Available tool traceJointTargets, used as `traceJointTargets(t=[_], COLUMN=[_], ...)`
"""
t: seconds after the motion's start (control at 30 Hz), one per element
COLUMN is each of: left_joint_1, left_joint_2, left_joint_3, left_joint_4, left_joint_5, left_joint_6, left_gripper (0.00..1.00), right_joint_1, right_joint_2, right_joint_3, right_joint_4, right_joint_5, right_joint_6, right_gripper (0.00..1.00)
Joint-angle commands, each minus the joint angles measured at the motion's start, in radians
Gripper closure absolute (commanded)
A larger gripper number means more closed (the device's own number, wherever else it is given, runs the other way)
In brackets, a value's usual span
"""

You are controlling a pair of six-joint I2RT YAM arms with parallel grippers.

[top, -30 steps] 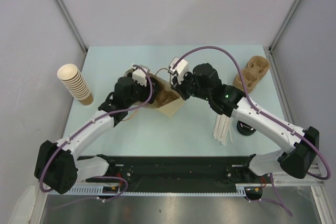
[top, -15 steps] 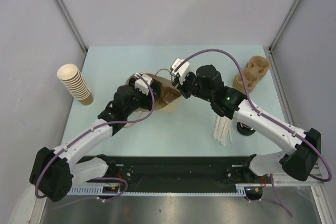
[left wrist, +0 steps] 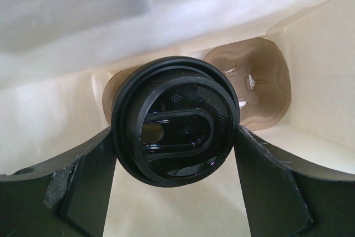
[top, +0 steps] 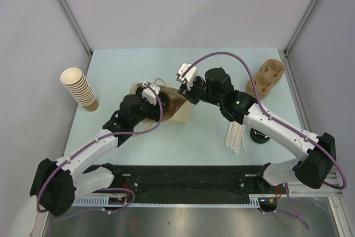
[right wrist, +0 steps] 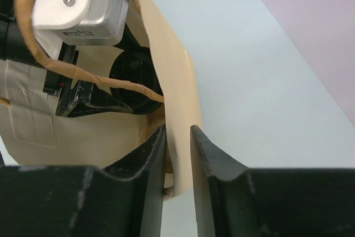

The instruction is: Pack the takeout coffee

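My left gripper is shut on the takeout coffee cup, gripping it on both sides just under its black lid. The tan cup body is hidden under the lid. It hangs inside a tan paper bag, over the brown pulp carrier tray at the bag's bottom. My right gripper is slightly open around the bag's side wall. In the right wrist view the lid and left fingers show inside the bag.
A tall stack of nested tan cups lies at the far left. A stack of spare pulp carriers stands at the back right. Black lids and white sticks lie under my right arm.
My left gripper has moved a little nearer and deeper into the bag with the lidded cup. The right gripper and the bag's mouth have shifted slightly.
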Motion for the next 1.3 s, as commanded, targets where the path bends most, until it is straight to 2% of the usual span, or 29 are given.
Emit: traceJointTargets(t=[0.0,0.1,0.17,0.27,0.3,0.47,0.6,0.77,0.97,1.13,1.27], left_joint_1=[-0.003,-0.003,-0.004,-0.003,-0.003,-0.029,-0.049,-0.052,-0.052,-0.052,-0.052], left_joint_2=[-0.037,-0.049,-0.062,-0.085,-0.092,-0.129,-0.14,-0.163,-0.247,-0.313,-0.289], left_joint_3=[-0.016,-0.022,-0.028,-0.048,-0.057,-0.096,-0.132,-0.183,-0.212,-0.212,-0.157], left_joint_4=[0.026,0.029,0.037,0.061,0.066,0.129,0.156,0.169,0.133,0.069,0.025], left_joint_5=[0.028,0.039,0.055,0.078,0.1,0.178,0.207,0.238,0.29,0.342,0.399], left_joint_6=[0.006,0.007,0.01,0.032,0.039,0.127,0.194,0.267,0.352,0.432,0.415], left_gripper=[1.0,1.0,1.0,1.0,1.0,1.0,1.0,1.0,1.0,1.0,1.0], right_joint_1=[0.0,0.001,0.003,0.006,0.007,0.009,0.007,0.01,-0.017,-0.008,0.033], right_joint_2=[0.039,0.049,0.059,0.076,0.076,0.063,0.046,0.001,-0.037,-0.043,-0.031], right_joint_3=[0.049,0.055,0.057,0.066,0.068,0.066,0.065,0.042,0.002,-0.009,-0.009], right_joint_4=[0.033,0.036,0.032,0.017,0.015,0.041,0.049,-0.008,-0.025,-0.008,0.024], right_joint_5=[-0.024,-0.052,-0.073,-0.083,-0.086,-0.087,-0.145,-0.219,-0.282,-0.293,-0.252], right_joint_6=[-0.012,-0.017,-0.026,-0.041,-0.052,-0.053,-0.069,-0.19,-0.34,-0.376,-0.369], right_gripper=[0.69,0.59,0.62,0.87,1.0,1.0,1.0,1.0,1.0,1.0,1.0])
